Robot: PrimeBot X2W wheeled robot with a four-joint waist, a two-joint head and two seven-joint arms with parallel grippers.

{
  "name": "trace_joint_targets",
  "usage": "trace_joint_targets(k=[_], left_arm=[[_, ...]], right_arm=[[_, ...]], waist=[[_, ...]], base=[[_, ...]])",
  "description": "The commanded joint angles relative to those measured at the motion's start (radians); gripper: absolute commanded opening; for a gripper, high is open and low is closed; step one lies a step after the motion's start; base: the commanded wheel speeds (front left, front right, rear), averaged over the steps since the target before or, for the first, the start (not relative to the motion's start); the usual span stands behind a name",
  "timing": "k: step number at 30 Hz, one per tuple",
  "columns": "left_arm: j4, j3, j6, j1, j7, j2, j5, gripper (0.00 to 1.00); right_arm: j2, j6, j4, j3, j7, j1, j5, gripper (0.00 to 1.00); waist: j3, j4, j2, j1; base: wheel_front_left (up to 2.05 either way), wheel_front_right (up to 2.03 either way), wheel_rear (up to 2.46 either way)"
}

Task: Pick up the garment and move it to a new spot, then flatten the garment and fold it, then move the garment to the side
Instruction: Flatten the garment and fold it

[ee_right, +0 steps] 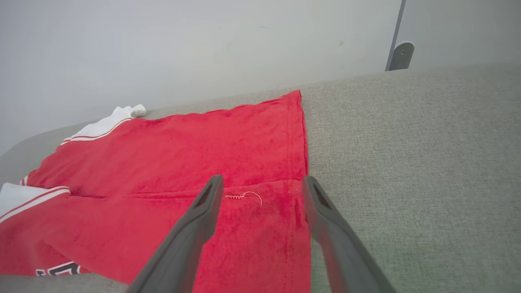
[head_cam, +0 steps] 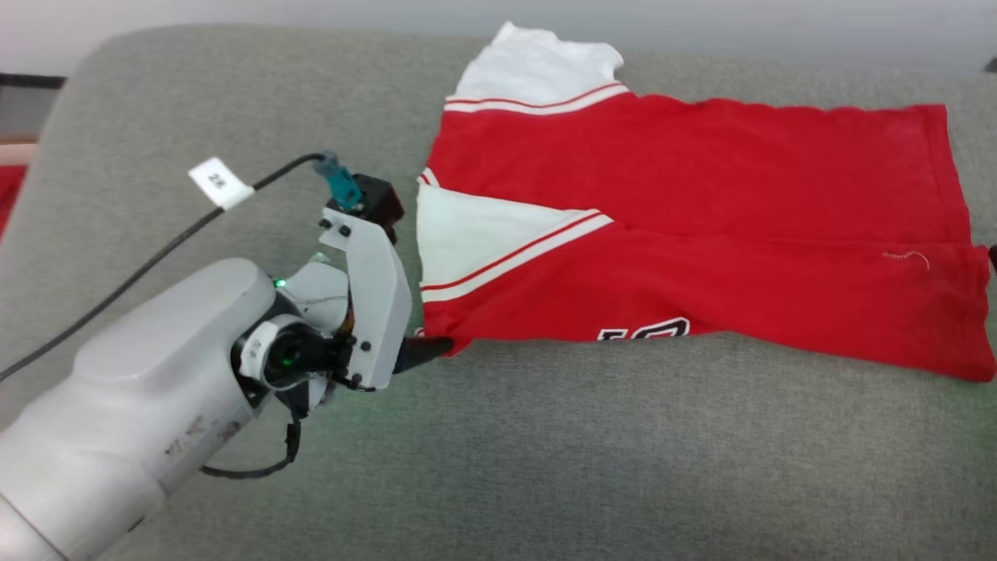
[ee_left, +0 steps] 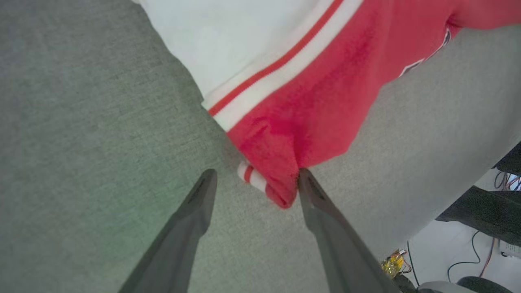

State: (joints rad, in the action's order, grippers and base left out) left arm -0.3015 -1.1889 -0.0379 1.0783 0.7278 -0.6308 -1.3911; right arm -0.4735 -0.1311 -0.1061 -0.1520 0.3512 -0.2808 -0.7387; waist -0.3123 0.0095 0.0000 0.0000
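Note:
The garment (head_cam: 701, 226), a red jersey with white sleeves and red-and-white striped trim, lies folded lengthwise on the grey cushion (head_cam: 545, 467), its black-and-white lettering peeking out at the near fold. My left gripper (head_cam: 436, 345) is at the garment's near left corner. In the left wrist view that left gripper (ee_left: 254, 177) is open, and the garment's red corner (ee_left: 281, 187) with its bit of striped trim lies between the fingers, touching the right one. My right gripper (ee_right: 262, 181) hangs open just above the garment (ee_right: 228, 162) near its hem, nothing between its fingers.
A plain red cloth (head_cam: 6, 199) shows at the far left edge. A black cable with a white tag (head_cam: 220, 183) runs over my left arm. A pale wall stands behind the cushion. Cables and dark equipment (ee_left: 480, 211) lie beyond the cushion's edge.

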Motion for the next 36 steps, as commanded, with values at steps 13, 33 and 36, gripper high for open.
trace_joint_targets(k=[13, 33, 36], left_arm=[[-0.094, 0.024, 0.035, -0.026, -0.038, 0.062, -0.043, 0.76], [-0.160, 0.058, 0.126, -0.037, -0.112, 0.110, -0.055, 0.00], [-0.164, 0.060, 0.129, -0.033, -0.119, 0.114, -0.053, 0.00]], right_arm=[[-0.006, 0.001, -0.006, 0.005, -0.014, -0.036, -0.009, 1.00], [-0.202, 0.001, -0.015, 0.194, 0.464, -0.069, 0.020, 1.00], [-0.197, 0.001, -0.030, 0.202, 0.483, -0.076, 0.030, 1.00]], waist=[[-0.093, -0.073, 0.0000, 0.0000], [-0.088, -0.031, 0.0000, 0.0000], [-0.093, -0.021, 0.0000, 0.0000]], base=[[0.00, 0.00, 0.00], [0.00, 0.00, 0.00], [0.00, 0.00, 0.00]])
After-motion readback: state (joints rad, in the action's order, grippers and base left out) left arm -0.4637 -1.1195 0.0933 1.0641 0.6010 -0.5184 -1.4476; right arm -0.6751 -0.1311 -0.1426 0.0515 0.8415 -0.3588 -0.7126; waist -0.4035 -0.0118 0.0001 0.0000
